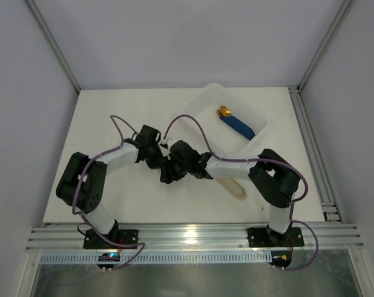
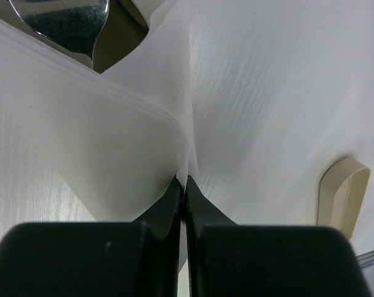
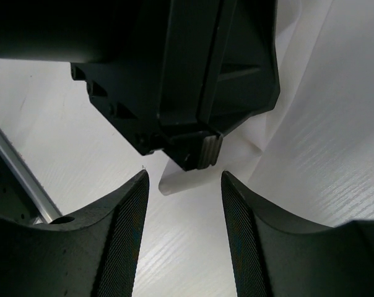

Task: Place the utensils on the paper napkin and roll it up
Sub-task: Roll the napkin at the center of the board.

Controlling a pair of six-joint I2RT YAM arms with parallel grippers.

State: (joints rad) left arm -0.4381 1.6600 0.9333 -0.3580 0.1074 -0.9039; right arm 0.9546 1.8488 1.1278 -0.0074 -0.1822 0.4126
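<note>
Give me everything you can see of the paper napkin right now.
The paper napkin is a thin, soft white sheet, and its layered edge shows. It is bunched up rather than flat, with a raised fold pinched between the shut jaws of the left gripper. A shiny utensil shows past its far edge. The right gripper stands open at the fold's tip, apparently not touching it.

Centre's jammed: left gripper (image 2: 186, 180) pinching the napkin (image 2: 131, 142), right gripper (image 3: 184, 185) w/ jaws apart right up against it, prob. not touching. Tray (image 1: 198, 102) blocks far right, sleeve (image 1: 232, 186) near right. Room to pass over table (image 1: 100, 117) far left.
</note>
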